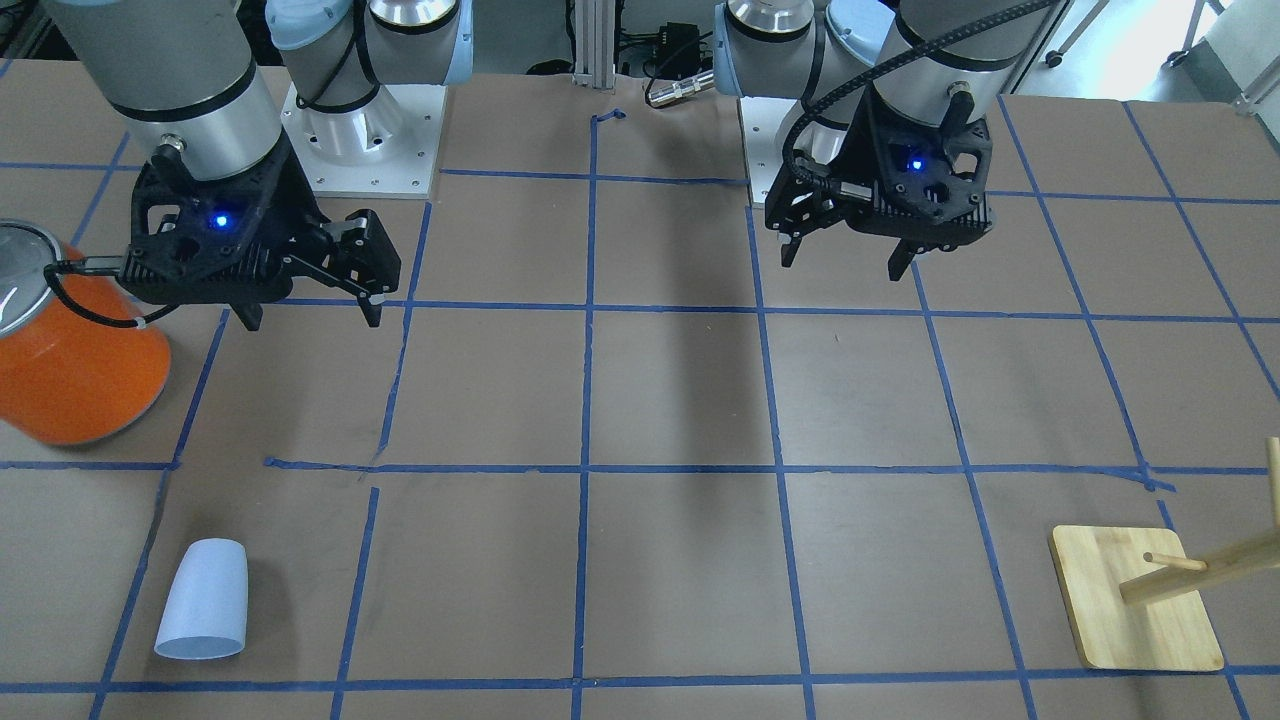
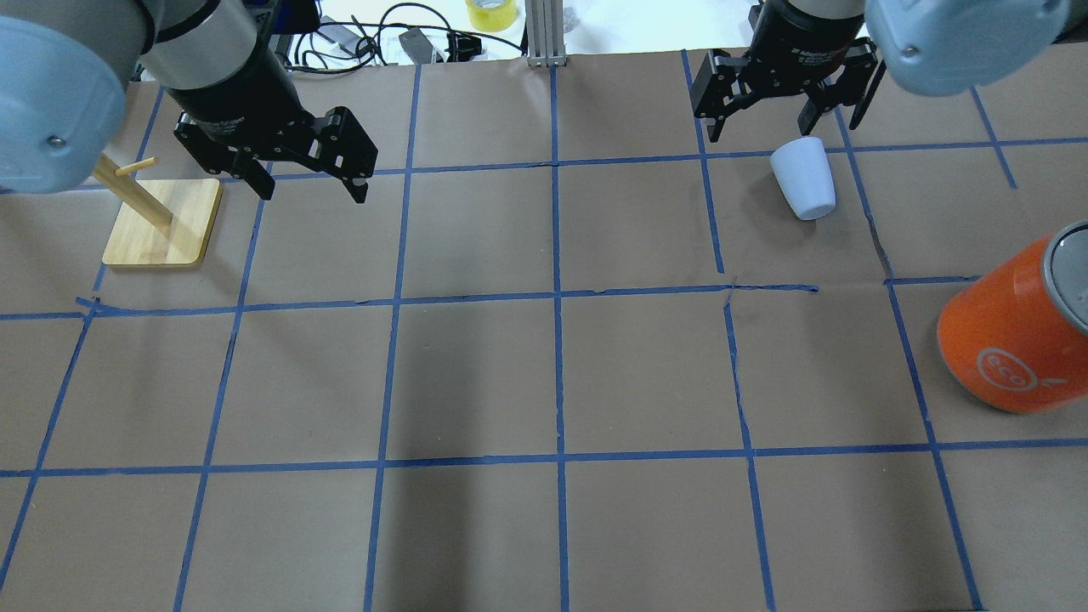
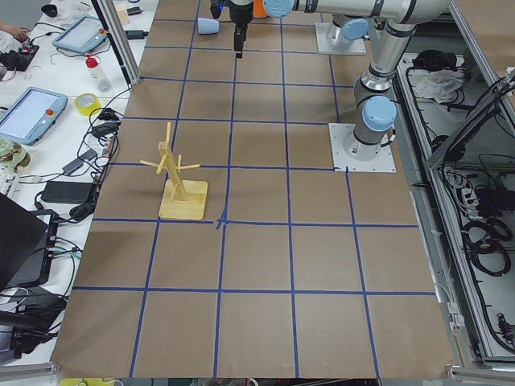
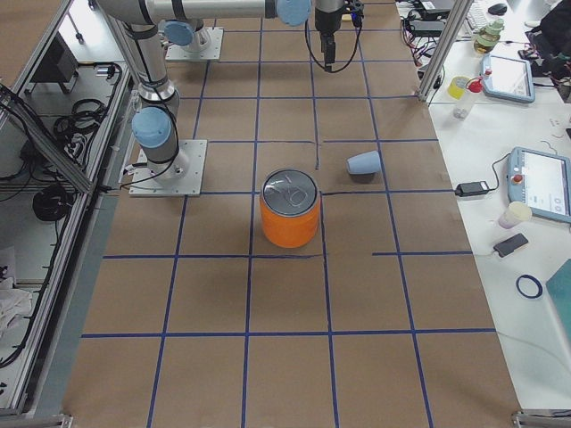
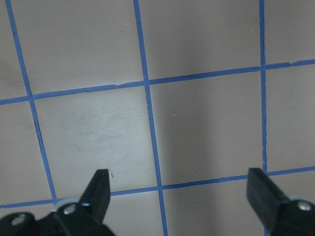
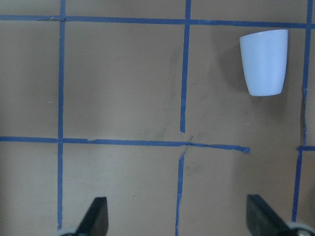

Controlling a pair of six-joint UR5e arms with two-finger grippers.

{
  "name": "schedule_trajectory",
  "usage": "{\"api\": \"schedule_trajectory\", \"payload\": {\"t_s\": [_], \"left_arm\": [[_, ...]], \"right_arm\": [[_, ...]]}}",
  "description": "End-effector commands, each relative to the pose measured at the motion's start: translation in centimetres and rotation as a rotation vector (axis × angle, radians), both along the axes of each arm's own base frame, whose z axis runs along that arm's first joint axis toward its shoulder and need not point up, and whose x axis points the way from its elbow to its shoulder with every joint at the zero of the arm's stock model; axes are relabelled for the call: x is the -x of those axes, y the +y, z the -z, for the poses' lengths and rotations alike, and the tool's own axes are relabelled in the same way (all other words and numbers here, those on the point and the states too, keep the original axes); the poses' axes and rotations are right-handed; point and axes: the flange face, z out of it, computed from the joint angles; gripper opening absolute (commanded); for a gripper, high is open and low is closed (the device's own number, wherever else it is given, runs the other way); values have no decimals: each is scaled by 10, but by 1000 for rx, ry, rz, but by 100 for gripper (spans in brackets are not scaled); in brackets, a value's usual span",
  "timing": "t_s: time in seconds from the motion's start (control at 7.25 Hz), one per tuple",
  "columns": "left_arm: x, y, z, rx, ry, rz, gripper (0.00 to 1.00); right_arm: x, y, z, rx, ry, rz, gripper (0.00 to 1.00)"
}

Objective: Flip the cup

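Cup (image 1: pixel 203 598) lies on its side on the brown surface (image 1: pixel 680 400). It is on the robot's right, in a square of the blue tape (image 1: pixel 590 380) grid on the far side from the robot's base. Its wide rim points away from the robot and its narrow base points back toward it. The side view from the right shows the same pose, the pale body stretched flat along the surface. Nothing touches the cup.

The right gripper (image 1: pixel 312 318) hangs above the surface with its fingers (image 6: pixel 98 219) spread wide and nothing between them. Its wrist camera shows the cup ahead of the fingers and off to one side, near a corner of its square, outside the gap. In the front view the gripper is clearly apart from the cup, nearer the robot's base.

The left gripper (image 1: pixel 843 265) also hangs above the surface on the other half, fingers (image 5: pixel 101 194) wide apart and empty. Its wrist camera shows only bare surface and tape lines below.

An orange can (image 1: pixel 80 370) with a silver top stands upright on the robot's right side of the surface, apart from the cup and nearer the robot. A wooden rack (image 1: pixel 1135 600) with pegs stands on a flat base on the robot's left side, well away from both.
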Motion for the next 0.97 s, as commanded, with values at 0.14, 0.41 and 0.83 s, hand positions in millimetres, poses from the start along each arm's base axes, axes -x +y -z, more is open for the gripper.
{"api": "schedule_trajectory", "payload": {"t_s": [0.14,0.41,0.83], "left_arm": [[0,0,0,0,0,0,100],[0,0,0,0,0,1,100],[0,0,0,0,0,1,100]], "right_arm": [[120,-95,99,35,15,-72,100],[171,-118,165,14,13,-102,100],[178,-139,243,46,-40,-79,97]]}}
